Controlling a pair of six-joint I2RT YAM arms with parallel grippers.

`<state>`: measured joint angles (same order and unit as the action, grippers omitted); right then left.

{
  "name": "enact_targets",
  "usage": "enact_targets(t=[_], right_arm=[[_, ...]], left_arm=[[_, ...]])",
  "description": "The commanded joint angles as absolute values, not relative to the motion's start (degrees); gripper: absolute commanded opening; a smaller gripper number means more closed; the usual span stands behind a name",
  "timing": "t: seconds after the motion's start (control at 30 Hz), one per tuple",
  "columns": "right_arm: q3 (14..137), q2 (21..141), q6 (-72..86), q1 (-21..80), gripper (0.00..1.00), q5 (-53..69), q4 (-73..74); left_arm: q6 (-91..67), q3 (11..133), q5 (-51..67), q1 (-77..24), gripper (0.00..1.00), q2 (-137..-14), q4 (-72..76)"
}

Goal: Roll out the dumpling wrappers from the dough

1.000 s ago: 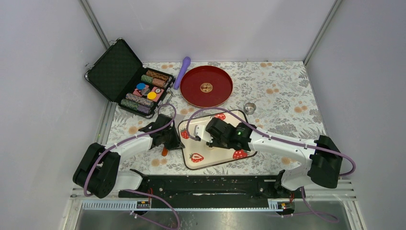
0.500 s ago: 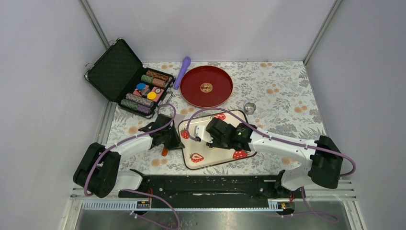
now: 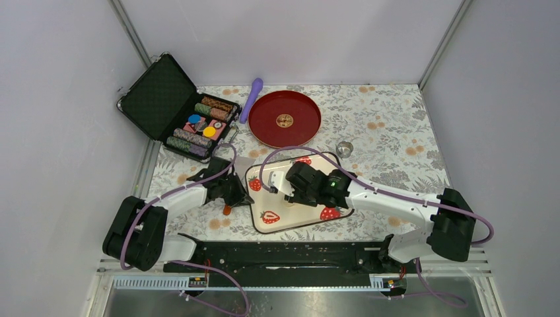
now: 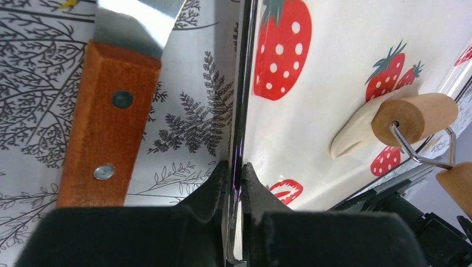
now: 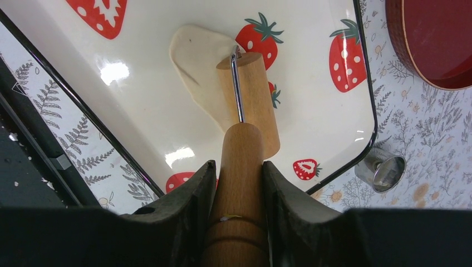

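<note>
Dough (image 5: 195,67), pale and flattened, lies on the strawberry-print tray (image 3: 300,216) on the bench (image 3: 396,132).

Top view: the right arm covers the middle of the tray and hides the dough. Compared with a second ago, both arms have barely shifted. A red plate (image 3: 284,119), a metal ring cutter (image 3: 344,148) and an open case of chips (image 3: 191,119) lie beyond the tray.

Left wrist view: the left fingers (image 4: 222,181) are almost closed, pinching the tray's rim. A wooden-handled scraper (image 4: 106,117) lies on the bench just beside the tray. Farther off, the dough shows under the end of the roller (image 4: 414,117).

Right wrist view: the right fingers (image 5: 207,183) are clamped on the roller's wooden handle. The roller's barrel rests on the dough's right part, and the rest of the dough spreads out to its left. The ring cutter stands on the bench near the tray's corner.
</note>
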<state>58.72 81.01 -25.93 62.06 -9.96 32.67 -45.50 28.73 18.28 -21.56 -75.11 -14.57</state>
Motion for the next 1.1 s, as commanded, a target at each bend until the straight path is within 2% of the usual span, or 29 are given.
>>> enact_targets(t=[0.0, 0.53, 1.07], right_arm=[[53.18, 86.55, -17.31, 63.86, 0.0, 16.85, 41.85], [53.75, 88.94, -15.92, 64.21, 0.0, 19.4, 40.82], [55.46, 92.21, -14.24, 69.21, 0.0, 19.41, 41.32]], left_arm=[[-45.18, 27.08, 14.02, -19.06, 0.0, -75.77, -15.54], [-45.12, 26.08, 14.34, -14.37, 0.0, -73.9, -16.55], [-45.38, 24.14, 15.47, -8.44, 0.0, -72.34, -16.54]])
